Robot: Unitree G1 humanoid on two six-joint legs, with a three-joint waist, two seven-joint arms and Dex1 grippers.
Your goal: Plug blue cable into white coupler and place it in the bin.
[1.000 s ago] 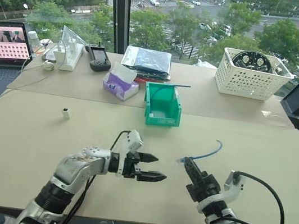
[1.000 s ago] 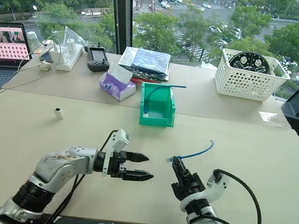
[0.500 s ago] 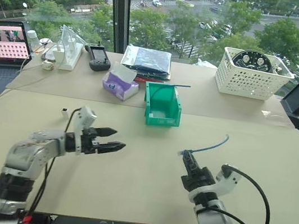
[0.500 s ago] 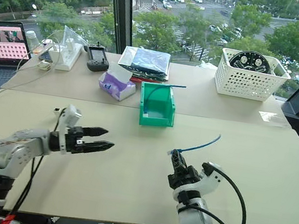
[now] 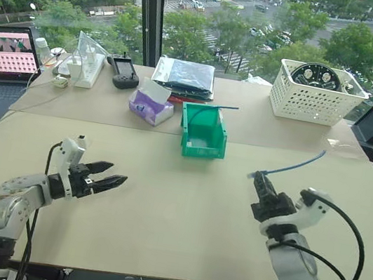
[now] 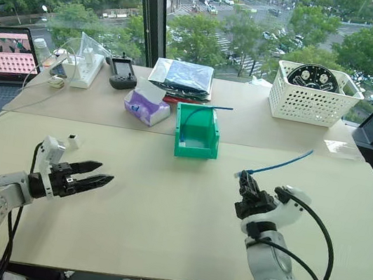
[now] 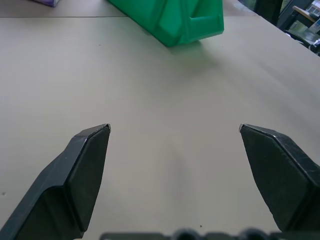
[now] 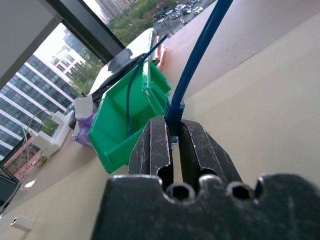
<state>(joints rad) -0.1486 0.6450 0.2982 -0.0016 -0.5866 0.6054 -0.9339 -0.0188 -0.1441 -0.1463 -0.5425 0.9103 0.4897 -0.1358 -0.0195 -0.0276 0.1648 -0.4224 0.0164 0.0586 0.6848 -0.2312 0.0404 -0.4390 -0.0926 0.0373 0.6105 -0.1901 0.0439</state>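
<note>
My right gripper (image 5: 259, 180) is shut on the plug end of the blue cable (image 5: 296, 164), held above the table at the right; the cable's free end slants up and away (image 8: 197, 50). At the left, my left gripper (image 5: 116, 173) hovers low over the table, open with nothing between its fingers (image 7: 90, 150). The white coupler (image 6: 71, 139) lies on the table just beyond the left wrist. The green bin (image 5: 204, 146) stands mid-table behind both grippers, with a darker blue cable (image 5: 214, 106) sticking out of it.
A white lattice basket (image 5: 312, 94) stands at the back right. A purple tissue box (image 5: 150, 108), a dark bag (image 5: 184, 74), a black handset (image 5: 123, 72), a white power strip (image 5: 88, 67) and a laptop (image 5: 0, 61) line the back left.
My left arm has swung well to the left, staying open, and now sits near the coupler. The right gripper has risen slightly and rolled, carrying the cable with it.
</note>
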